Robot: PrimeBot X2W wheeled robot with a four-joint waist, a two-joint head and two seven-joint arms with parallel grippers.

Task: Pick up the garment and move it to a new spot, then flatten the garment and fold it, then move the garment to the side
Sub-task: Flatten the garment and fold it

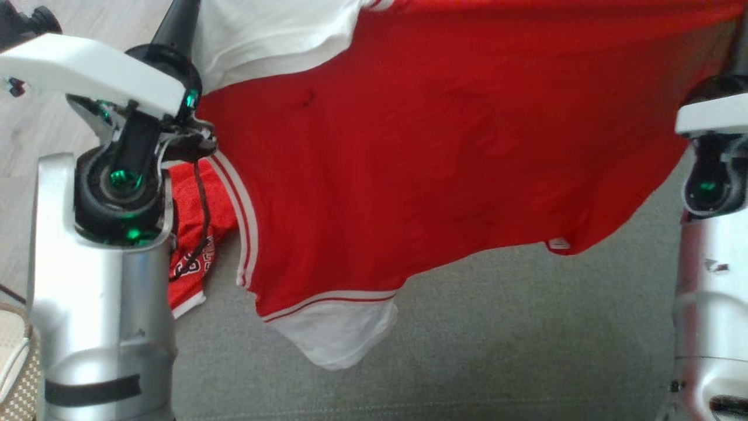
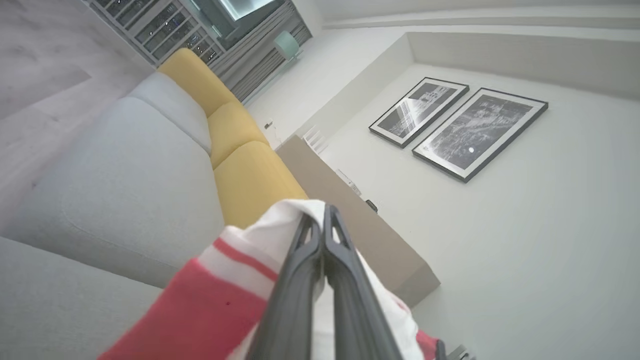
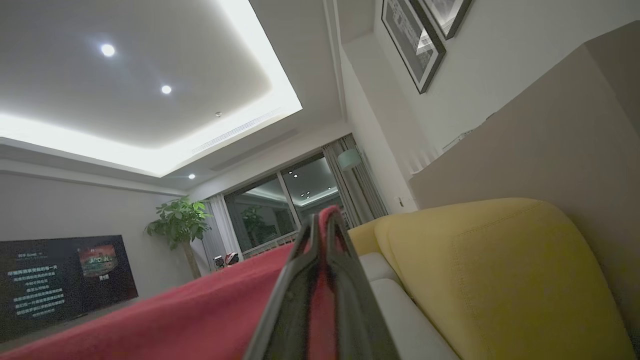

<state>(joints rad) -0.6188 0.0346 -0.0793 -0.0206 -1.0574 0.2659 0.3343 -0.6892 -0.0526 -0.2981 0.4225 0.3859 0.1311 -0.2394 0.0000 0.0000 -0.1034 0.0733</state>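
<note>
- Red fabric garment [image 1: 421,146] with white sleeves and red-and-white striped trim is held aloft. It is stretched broadly between the two arms above a grey upholstered sofa seat [image 1: 497,351]. Whether its hanging white sleeve [image 1: 339,333] touches the seat cannot be told.
- The left gripper [image 2: 322,220], made of two long dark fingers, is seen closed, its jaws pressed together on white sleeve cloth just beside a red stripe.
- The right gripper [image 3: 322,222] is likewise closed, a fold of the garment's red edge being pinched between its jaws. The red cloth is spread away to the left in the right wrist view.
- A second, crumpled red piece of clothing with white lettering [image 1: 196,240] is seen on the seat under the left arm's silver forearm [image 1: 99,280], just beside the held garment's striped edge.
- A pale wooden floor [image 1: 58,117] is shown beyond the seat at the left of the head view.
- Yellow back cushions [image 3: 500,280] are set along the sofa, with a beige partition [image 3: 550,140] behind them.
- Two black-framed monochrome pictures [image 2: 460,130] are hung on the white wall above the partition.
- Farthest off, a dark television screen [image 3: 60,285], a leafy green potted plant [image 3: 177,225] and a curtained window [image 3: 280,210] are seen.
</note>
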